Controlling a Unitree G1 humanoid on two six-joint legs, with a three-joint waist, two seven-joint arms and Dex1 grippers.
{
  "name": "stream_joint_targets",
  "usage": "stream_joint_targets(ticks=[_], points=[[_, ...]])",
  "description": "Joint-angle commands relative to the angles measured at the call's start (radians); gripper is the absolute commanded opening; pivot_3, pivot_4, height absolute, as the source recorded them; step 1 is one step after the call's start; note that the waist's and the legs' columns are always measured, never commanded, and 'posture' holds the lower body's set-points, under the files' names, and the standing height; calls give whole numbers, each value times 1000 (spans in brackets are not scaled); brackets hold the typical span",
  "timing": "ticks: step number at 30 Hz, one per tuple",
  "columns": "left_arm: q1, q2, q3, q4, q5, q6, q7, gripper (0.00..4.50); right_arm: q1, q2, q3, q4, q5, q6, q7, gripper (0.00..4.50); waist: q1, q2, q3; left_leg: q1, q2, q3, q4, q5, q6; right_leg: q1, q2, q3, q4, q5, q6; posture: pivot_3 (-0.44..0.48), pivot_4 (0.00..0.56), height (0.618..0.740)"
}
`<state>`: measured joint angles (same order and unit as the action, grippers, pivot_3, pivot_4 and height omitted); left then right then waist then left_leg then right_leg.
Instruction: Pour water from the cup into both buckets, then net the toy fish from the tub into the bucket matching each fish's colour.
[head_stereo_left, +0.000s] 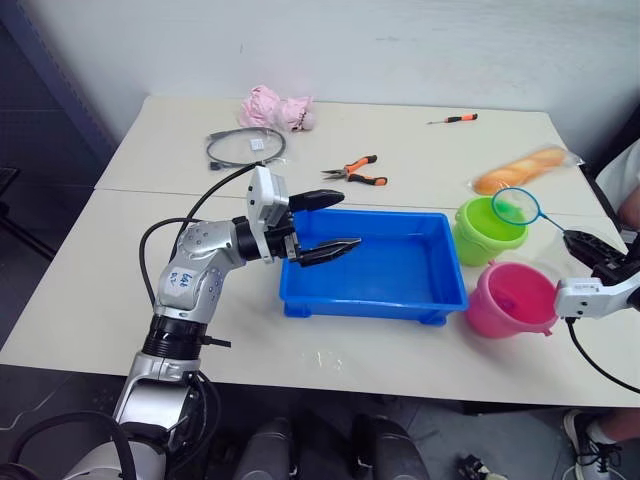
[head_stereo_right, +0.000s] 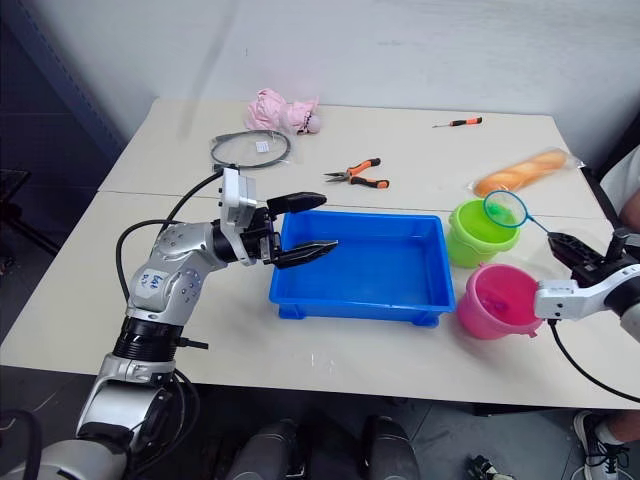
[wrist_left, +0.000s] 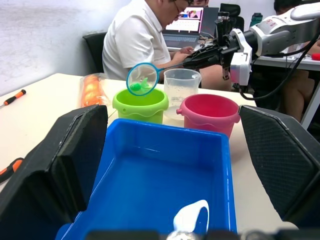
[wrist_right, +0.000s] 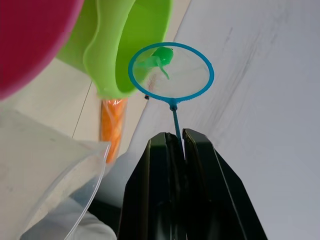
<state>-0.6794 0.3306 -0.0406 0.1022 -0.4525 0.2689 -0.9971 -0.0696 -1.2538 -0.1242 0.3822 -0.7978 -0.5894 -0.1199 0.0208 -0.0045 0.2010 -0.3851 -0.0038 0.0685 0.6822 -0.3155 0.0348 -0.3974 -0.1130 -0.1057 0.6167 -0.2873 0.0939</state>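
Observation:
The blue tub (head_stereo_left: 390, 268) sits mid-table. My left gripper (head_stereo_left: 346, 221) is open, its fingers (wrist_left: 60, 165) spread over the tub's left rim with nothing between them. At the right table edge my right gripper (wrist_right: 176, 137) is shut on the thin handle of the net (head_stereo_left: 515, 206). The light blue hoop hovers just above the lime green bucket (head_stereo_left: 488, 232) and carries a green toy fish (wrist_right: 159, 57) in its mesh. The hot pink bucket (head_stereo_left: 512, 298) stands just in front of the green one. The clear cup (wrist_left: 181, 87) stands to the right of the green bucket.
Orange-handled pliers (head_stereo_left: 357, 172), a coiled grey cable (head_stereo_left: 245, 147), a pink soft toy (head_stereo_left: 277, 108), a small screwdriver (head_stereo_left: 453, 119) and an orange packet (head_stereo_left: 520, 168) lie on the far half of the table. A person in a white shirt (wrist_left: 140, 40) sits beyond the right edge.

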Motion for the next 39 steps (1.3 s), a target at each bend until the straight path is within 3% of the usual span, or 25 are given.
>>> stream_joint_targets(ticks=[1, 12, 21, 25, 27, 32, 35, 39], points=[[8, 1, 11, -8, -4, -19, -6, 4478, 3, -18, -13, -20, 14, 5, -17, 0, 0, 0, 0, 0, 0, 0, 0, 0, 0, 0, 0, 0, 0, 0, 0, 0, 150, 740], [16, 5, 11, 2, -2, -32, -18, 4478, 44, -14, -25, -43, 17, 23, -56, 0, 0, 0, 0, 0, 0, 0, 0, 0, 0, 0, 0, 0, 0, 0, 0, 0, 150, 740], [14, 2, 11, 10, -3, -39, -24, 4478, -21, -42, -22, 39, 43, -3, -62, 0, 0, 0, 0, 0, 0, 0, 0, 0, 0, 0, 0, 0, 0, 0, 0, 0, 150, 740], [17, 3, 10, 7, -1, -38, -22, 4478, -6, -20, -35, 0, 86, -23, -44, 0, 0, 0, 0, 0, 0, 0, 0, 0, 0, 0, 0, 0, 0, 0, 0, 0, 150, 740], [18, 12, 17, 7, -5, -38, -29, 4478, -18, 13, -83, -24, 242, -24, 28, 0, 0, 0, 0, 0, 0, 0, 0, 0, 0, 0, 0, 0, 0, 0, 0, 0, 150, 740], [34, 79, 60, -14, -69, 7, -102, 4478, -4, 64, -109, -199, 766, 18, 408, 0, -10, 0, 0, 1, 1, 0, 0, 0, 0, 0, 1, 0, 0, 0, 0, 0, 150, 740], [70, 194, 33, -95, -60, 9, -222, 4478, 32, 100, -134, -377, 1107, 197, 630, 0, -17, 0, 0, 1, 2, -2, 0, 0, 0, 1, 1, -1, 2, 0, 0, 0, 150, 740], [72, 308, 83, -219, -158, 96, -288, 4478, 97, 76, -157, -665, 1520, 522, 871, 0, -13, 1, 0, 1, 2, -4, 0, 0, 0, 2, -1, -1, 1, 0, -1, 0, 150, 740]])
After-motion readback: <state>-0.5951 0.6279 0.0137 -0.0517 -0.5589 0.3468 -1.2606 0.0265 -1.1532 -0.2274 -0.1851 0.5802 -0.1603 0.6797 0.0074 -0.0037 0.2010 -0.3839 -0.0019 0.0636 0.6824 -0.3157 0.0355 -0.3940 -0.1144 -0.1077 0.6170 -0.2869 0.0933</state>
